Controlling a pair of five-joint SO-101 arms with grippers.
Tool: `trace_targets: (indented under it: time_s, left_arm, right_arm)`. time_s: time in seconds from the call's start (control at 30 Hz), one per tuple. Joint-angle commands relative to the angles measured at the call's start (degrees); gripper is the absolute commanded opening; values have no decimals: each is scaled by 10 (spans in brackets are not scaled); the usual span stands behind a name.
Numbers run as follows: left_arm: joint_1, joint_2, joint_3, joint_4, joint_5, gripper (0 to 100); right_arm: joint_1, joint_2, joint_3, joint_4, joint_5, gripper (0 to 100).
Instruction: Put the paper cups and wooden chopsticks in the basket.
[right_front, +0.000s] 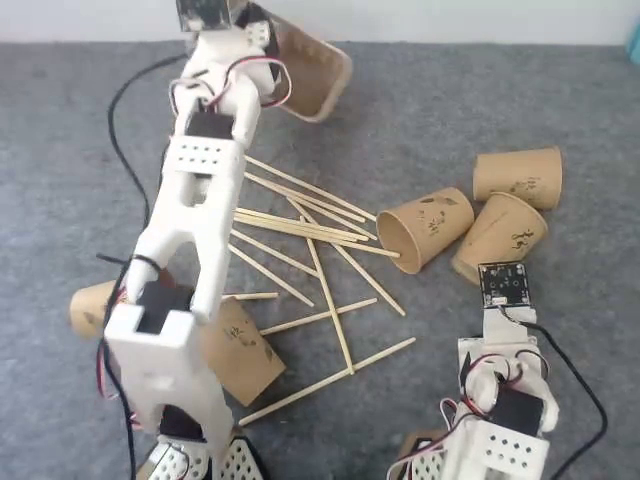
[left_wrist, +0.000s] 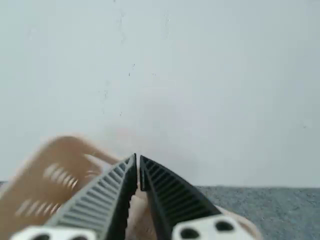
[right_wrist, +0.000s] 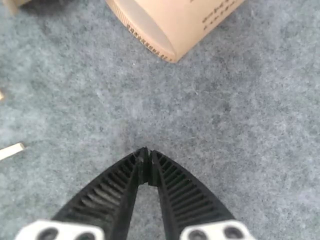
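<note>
Several wooden chopsticks (right_front: 310, 235) lie scattered across the middle of the grey carpet. Three paper cups (right_front: 425, 228) lie on their sides at the right, two more (right_front: 240, 352) at the lower left, one partly behind the left arm (right_front: 200, 180). The tan basket (right_front: 315, 70) hangs tilted in the air at the far edge by the wall. My left gripper (left_wrist: 137, 160) is shut on the basket (left_wrist: 45, 185), with the thin rim between its tips. My right gripper (right_wrist: 146, 152) is shut just above the carpet, a short way from a lying cup (right_wrist: 170, 25).
A white wall (left_wrist: 200, 75) rises right behind the basket. The right arm's base (right_front: 500, 420) stands at the near right edge. A chopstick end (right_wrist: 11, 150) lies on the carpet beside the right gripper.
</note>
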Motion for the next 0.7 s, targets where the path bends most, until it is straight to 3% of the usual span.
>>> trace_targets:
  time_s: [0.0,0.13,0.43,0.53,0.67]
  left_arm:
    - [-1,40,-135,77,6,16]
    - [-8,91,-223,144,6,16]
    - [-29,199,-343,171,6,16]
    - [-45,196,-396,284,4,16]
    - [-84,170,-508,505,2,44]
  right_arm:
    - [4,-8,-9,-6,5,8]
    - [4,-8,-9,-6,5,8]
    - [4,-8,-10,-6,5,8]
    - [4,-8,-10,-6,5,8]
    - [4,-8,-9,-7,5,8]
